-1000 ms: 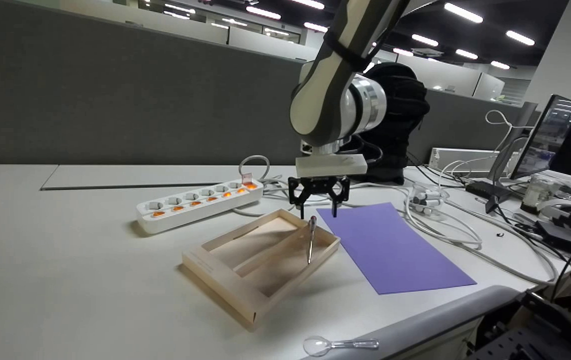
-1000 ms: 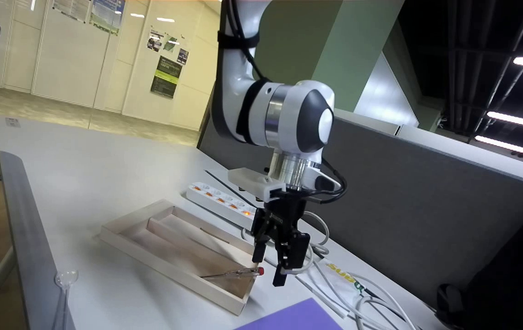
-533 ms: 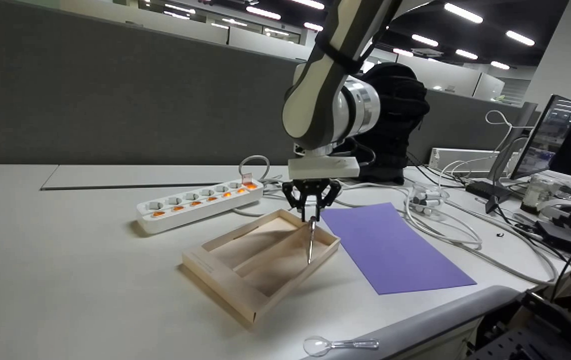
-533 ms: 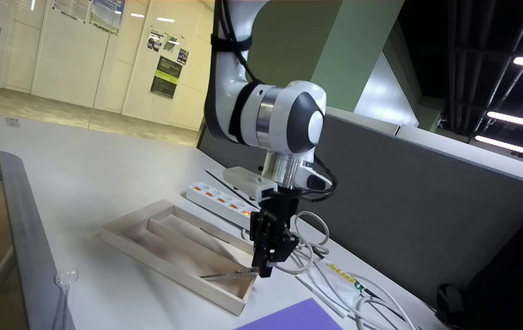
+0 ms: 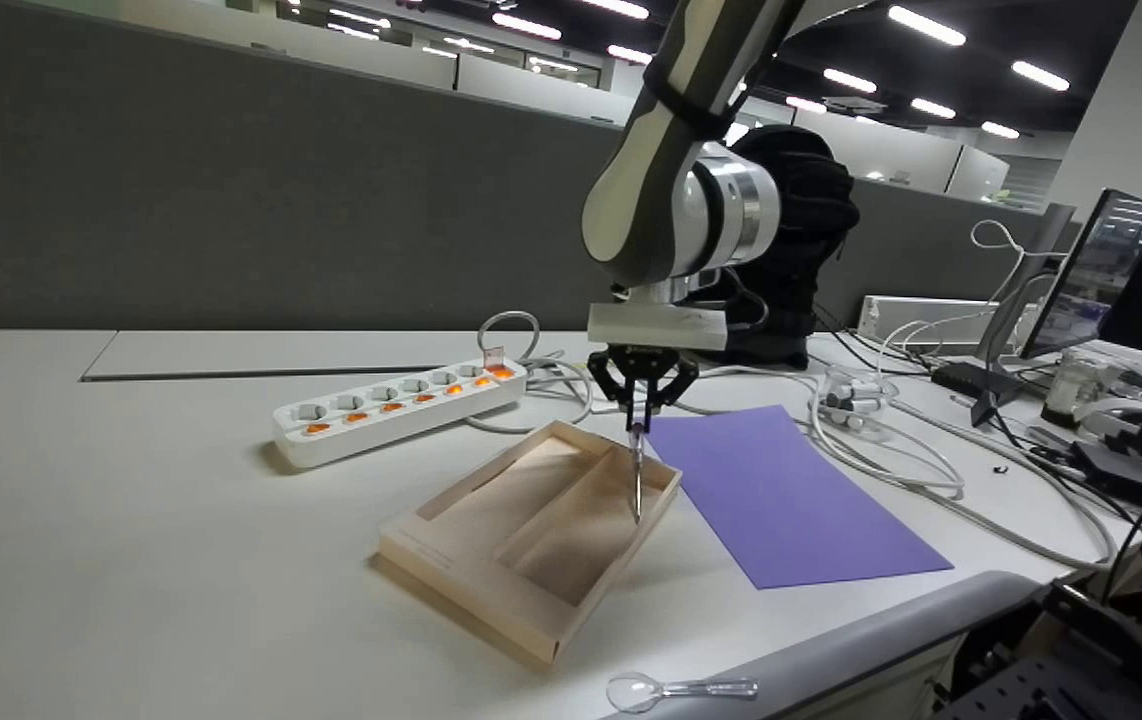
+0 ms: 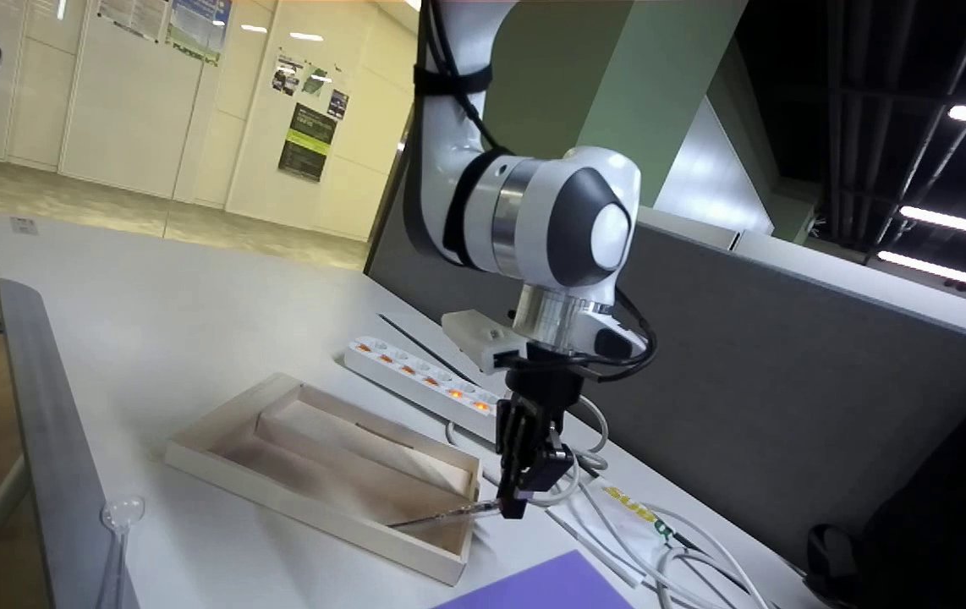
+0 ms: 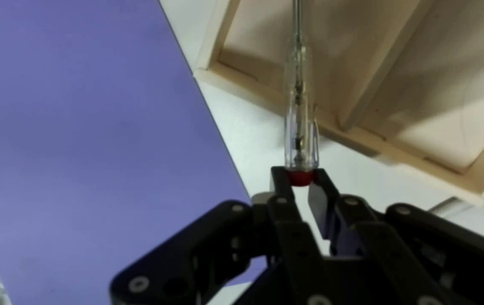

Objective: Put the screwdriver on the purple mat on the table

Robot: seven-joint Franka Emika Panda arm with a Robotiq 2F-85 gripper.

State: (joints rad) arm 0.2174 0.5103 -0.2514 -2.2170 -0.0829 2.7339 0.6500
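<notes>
The slim screwdriver (image 7: 299, 106) has a clear handle and a red end cap. My gripper (image 7: 299, 176) is shut on that red end in the wrist view. In an exterior view the screwdriver (image 6: 453, 513) slants from the gripper (image 6: 510, 507) across the tray's end wall, its tip low in one compartment. Whether the tip touches the tray I cannot tell. The purple mat (image 5: 791, 500) lies flat on the grey-white table (image 5: 181, 560), just beyond the tray's end. It fills the wrist view's left side, and the gripper hangs close to its edge.
The pale wooden tray (image 5: 466, 585) with a divider stands beside the mat. A white power strip (image 5: 401, 410) lies behind it, with white cables (image 5: 891, 480) around the mat's far side. A clear spoon (image 5: 681, 690) is at the table's front edge. A grey partition (image 5: 281, 200) rises behind.
The open gripper has closed on the screwdriver's red end. It has since moved slightly toward the mat, carrying the screwdriver's handle along. The tray has turned a little.
</notes>
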